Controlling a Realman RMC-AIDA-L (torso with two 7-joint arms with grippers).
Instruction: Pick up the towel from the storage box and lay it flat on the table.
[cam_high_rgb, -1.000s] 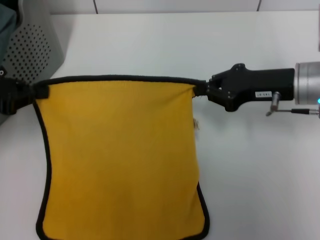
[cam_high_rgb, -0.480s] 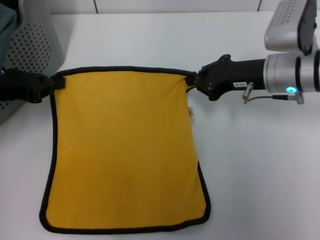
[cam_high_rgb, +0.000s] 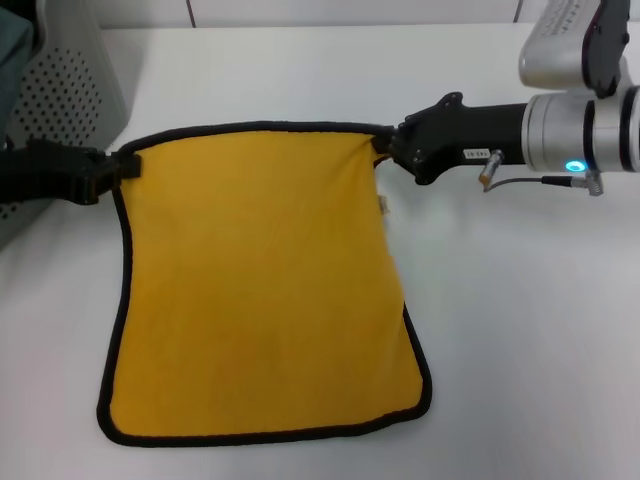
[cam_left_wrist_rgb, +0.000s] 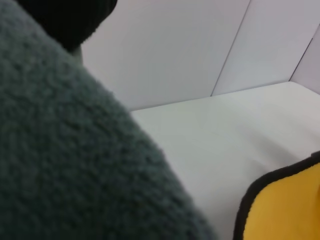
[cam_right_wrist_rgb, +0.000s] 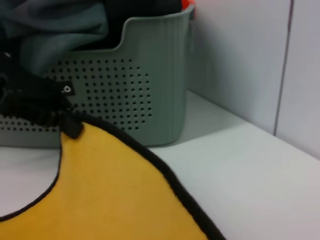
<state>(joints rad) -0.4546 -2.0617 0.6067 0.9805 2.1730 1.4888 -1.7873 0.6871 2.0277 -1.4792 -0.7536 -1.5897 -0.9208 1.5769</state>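
The mustard-yellow towel (cam_high_rgb: 260, 290) with black edging lies spread over the white table (cam_high_rgb: 520, 330), its near part flat and its far edge held up. My left gripper (cam_high_rgb: 118, 170) is shut on the towel's far left corner. My right gripper (cam_high_rgb: 388, 150) is shut on the far right corner. A small white tag (cam_high_rgb: 383, 205) shows on the right edge. The grey perforated storage box (cam_high_rgb: 70, 95) stands at the far left; it also shows in the right wrist view (cam_right_wrist_rgb: 130, 95). The towel shows in both wrist views (cam_left_wrist_rgb: 285, 210) (cam_right_wrist_rgb: 110, 195).
Dark grey-green cloth (cam_right_wrist_rgb: 55, 25) lies in the storage box and fills much of the left wrist view (cam_left_wrist_rgb: 65, 160). A white wall (cam_right_wrist_rgb: 240, 65) runs behind the table. Bare tabletop lies to the right and beyond the towel.
Both grippers have carried the towel's far edge away from me and lower. The towel's near edge has come fully into view and more of it rests on the table.
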